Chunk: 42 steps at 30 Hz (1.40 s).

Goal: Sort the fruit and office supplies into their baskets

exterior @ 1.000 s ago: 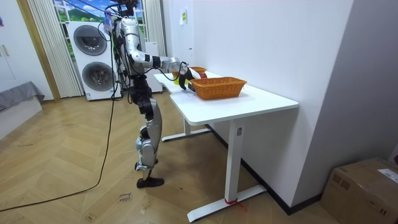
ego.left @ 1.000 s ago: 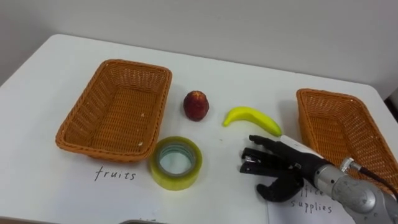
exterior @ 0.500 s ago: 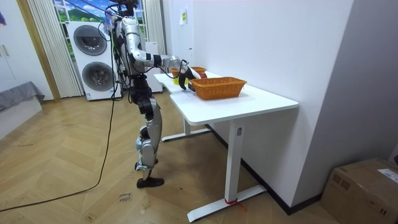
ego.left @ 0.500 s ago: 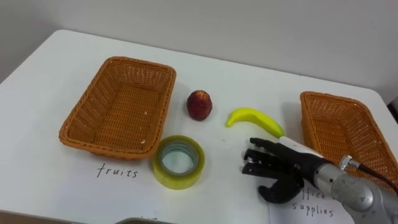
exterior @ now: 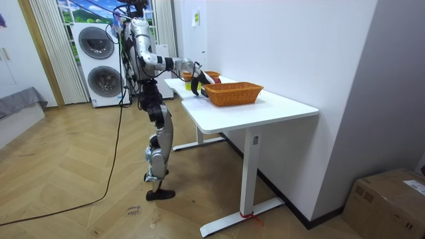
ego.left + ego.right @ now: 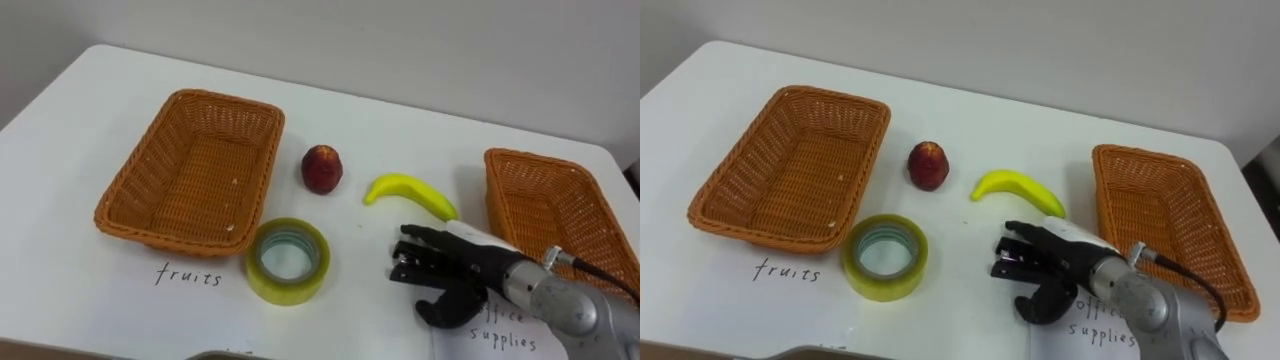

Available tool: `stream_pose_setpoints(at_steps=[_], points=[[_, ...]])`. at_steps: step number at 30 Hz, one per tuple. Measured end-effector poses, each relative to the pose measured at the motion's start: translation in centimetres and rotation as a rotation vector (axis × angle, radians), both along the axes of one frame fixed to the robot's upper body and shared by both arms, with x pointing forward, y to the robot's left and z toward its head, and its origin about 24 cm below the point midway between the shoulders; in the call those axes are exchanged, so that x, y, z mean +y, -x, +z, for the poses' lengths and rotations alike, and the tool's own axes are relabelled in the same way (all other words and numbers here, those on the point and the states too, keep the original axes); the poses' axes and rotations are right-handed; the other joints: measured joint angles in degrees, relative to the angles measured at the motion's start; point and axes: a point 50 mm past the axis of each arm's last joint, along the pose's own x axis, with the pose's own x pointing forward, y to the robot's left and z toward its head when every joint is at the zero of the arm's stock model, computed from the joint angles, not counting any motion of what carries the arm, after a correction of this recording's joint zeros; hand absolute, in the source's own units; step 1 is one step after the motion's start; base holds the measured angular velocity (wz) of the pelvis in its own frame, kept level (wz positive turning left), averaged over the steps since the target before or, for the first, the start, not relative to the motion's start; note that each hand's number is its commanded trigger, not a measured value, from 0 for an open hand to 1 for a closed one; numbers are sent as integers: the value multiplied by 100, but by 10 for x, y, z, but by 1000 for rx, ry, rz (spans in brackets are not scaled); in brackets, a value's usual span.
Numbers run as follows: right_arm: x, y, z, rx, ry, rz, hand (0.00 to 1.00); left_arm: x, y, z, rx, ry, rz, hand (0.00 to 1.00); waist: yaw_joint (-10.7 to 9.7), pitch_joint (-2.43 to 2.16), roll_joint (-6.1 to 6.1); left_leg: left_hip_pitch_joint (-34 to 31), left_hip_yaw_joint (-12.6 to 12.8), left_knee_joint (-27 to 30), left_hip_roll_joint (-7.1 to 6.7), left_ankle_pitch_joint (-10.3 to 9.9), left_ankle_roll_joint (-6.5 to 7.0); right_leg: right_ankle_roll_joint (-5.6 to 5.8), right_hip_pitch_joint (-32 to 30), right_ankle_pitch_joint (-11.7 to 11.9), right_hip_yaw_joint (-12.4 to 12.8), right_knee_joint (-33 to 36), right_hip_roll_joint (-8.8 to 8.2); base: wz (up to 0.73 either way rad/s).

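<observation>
R robot hand (image 6: 458, 276) uncurled, empty, nr banana (image 6: 406, 190)

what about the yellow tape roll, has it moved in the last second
No. The tape roll still lies beside the near right corner of the left basket; the small shift of the whole picture is the camera's own.

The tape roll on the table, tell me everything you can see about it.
The tape roll is a wide ring of yellowish, glossy, see-through tape with a greenish inner core. It lies flat on the white table, hole facing up. It sits just in front of the near right corner of the left basket, to the right of the handwritten fruits label; whether it touches the basket I cannot tell. The right hand is apart from it, to its right, fingers open.
</observation>
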Motion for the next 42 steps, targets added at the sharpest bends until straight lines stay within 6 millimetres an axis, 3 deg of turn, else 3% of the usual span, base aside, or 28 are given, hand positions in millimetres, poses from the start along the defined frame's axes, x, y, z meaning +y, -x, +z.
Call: stream_pose_setpoints(at_steps=[1,12,28,32,38,42], points=[[0,-1,0,-2,2,1,100,0,0,0,0,0,0,0,-1,0,0,0,0,0,0,0,0,0,-1,0,2,-3,-5,0],[-1,-23,14,-96,98,-17,100,-1,-2,0,22,10,-14,0,19,-4,-1,-74,-71,8,-6,-1,1,1,-48,-1,-11,16,18,3],[4,-16,10,-51,56,8,100,-1,-5,0,14,4,-25,0,57,8,13,-54,-101,-32,10,-7,-1,-7,25,8,-3,13,51,0],[3,-14,11,-61,34,3,100,-3,-4,-1,23,5,-36,0,56,45,64,-72,-119,-9,9,-5,-1,-10,8,10,5,1,55,1],[6,-15,17,-96,7,26,100,-3,-2,-2,27,4,-35,0,-26,48,70,-96,-102,15,7,-3,-1,-10,-61,11,27,8,52,-2],[1,-18,34,-176,-51,5,100,-5,-3,-2,26,4,-43,0,-83,83,120,-122,-89,13,0,-2,1,-2,-59,19,64,10,41,-1]])
